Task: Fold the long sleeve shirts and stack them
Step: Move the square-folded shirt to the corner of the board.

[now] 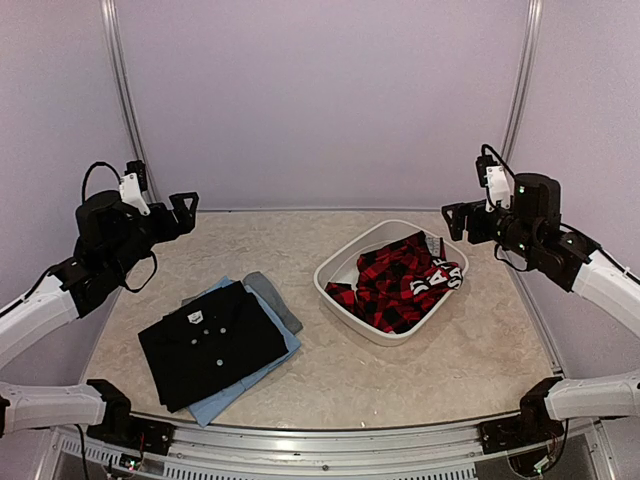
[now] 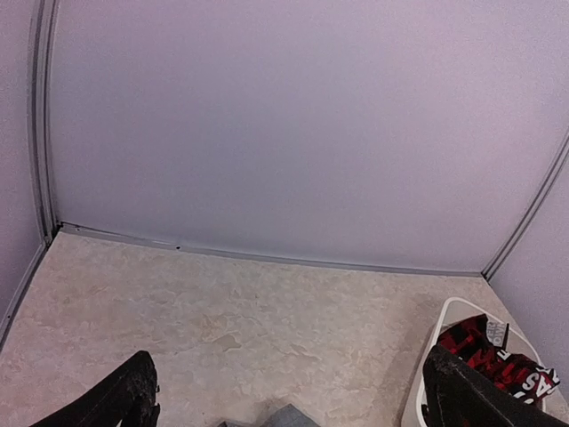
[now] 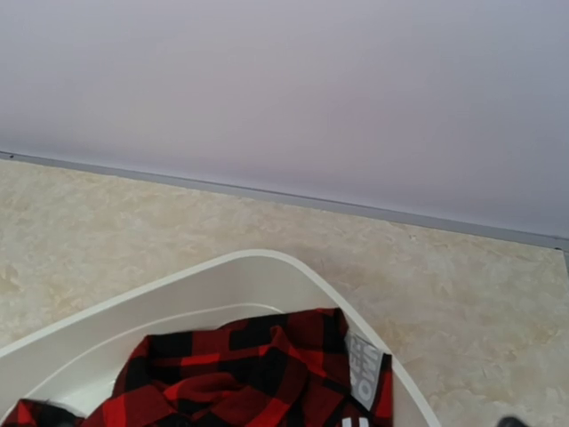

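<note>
A red-and-black checked flannel shirt [image 1: 395,282] lies crumpled in a white oval basin [image 1: 335,263]. It also shows in the right wrist view [image 3: 258,374] and at the left wrist view's edge [image 2: 484,349]. At the front left a folded black buttoned shirt [image 1: 212,346] with a white neck label lies on a light blue shirt [image 1: 232,395] and a grey one [image 1: 276,300]. My left gripper [image 1: 183,208] is open and empty, held high over the back left. My right gripper [image 1: 457,222] is open and empty, raised just behind the basin's right end.
The basin's rim [image 3: 240,261] fills the lower right wrist view. A lilac back wall and side walls with metal rails enclose the beige marbled table [image 1: 440,370]. The grey shirt's tip [image 2: 289,416] shows between my left fingers [image 2: 124,400].
</note>
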You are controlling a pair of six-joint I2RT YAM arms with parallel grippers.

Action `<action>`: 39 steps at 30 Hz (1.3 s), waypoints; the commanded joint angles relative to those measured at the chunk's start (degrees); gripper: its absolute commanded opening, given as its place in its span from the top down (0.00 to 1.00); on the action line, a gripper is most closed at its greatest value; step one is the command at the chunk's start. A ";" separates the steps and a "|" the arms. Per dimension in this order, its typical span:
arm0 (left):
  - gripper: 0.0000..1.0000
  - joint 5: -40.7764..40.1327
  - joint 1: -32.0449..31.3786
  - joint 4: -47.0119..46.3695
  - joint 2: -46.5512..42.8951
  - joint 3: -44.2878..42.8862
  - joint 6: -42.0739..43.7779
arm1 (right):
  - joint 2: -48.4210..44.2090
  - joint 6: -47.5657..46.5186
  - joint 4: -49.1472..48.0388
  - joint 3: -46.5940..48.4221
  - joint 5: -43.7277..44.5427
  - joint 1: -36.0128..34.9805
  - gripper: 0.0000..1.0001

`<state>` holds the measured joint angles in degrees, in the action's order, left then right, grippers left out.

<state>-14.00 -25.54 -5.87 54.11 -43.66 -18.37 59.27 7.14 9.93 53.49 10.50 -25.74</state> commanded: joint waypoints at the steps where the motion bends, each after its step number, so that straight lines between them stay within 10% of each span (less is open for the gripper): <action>1: 0.01 -0.50 -0.38 0.65 0.16 -1.84 0.97 | -0.36 0.47 -1.05 -1.10 -0.14 0.10 0.01; 17: 0.01 -3.57 -3.73 7.78 1.89 -5.66 1.92 | -0.38 -0.05 3.33 0.64 -1.92 0.07 0.00; 24: 0.01 -11.69 -22.59 20.99 7.34 -6.61 7.97 | -0.39 -0.80 4.93 0.60 -5.74 0.08 0.00; 39: 0.01 -10.32 -48.33 48.14 37.03 -14.26 -8.88 | 1.90 1.08 3.34 -1.24 -10.36 0.13 0.01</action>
<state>-21.15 -72.05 32.36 82.32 -54.13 -23.57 60.18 7.35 14.26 52.84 2.46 -25.71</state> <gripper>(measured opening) 0.988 0.995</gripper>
